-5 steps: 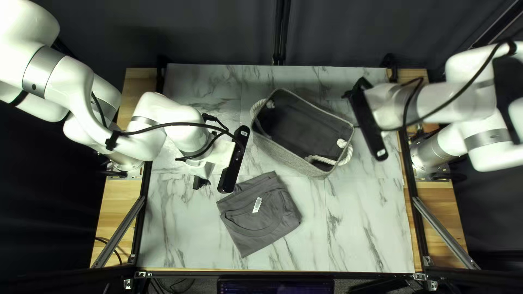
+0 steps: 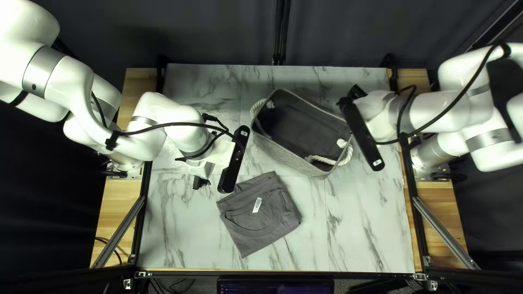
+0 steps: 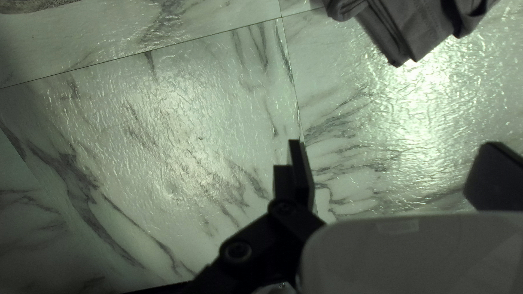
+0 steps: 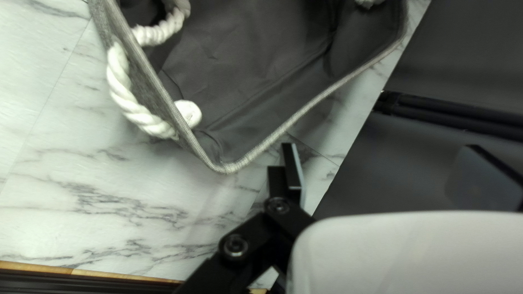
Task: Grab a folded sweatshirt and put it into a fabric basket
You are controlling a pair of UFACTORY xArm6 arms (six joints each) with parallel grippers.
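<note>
And there's the dark curtain (image 2: 190, 32), running right across behind the far edge, a black upright (image 2: 280, 32) cutting down the middle! Out front, the counter (image 2: 365, 228) shows off pale marble patterning, grey veins everywhere, thin seams between its panels. Pale wood (image 2: 115, 190) flanks it on the left, more wood (image 2: 442, 201) on the right, slanting metal struts over both sides. A black rail (image 2: 348, 273) guards the near edge, and look at that bright glare (image 3: 430, 87) bouncing off the surface!
</note>
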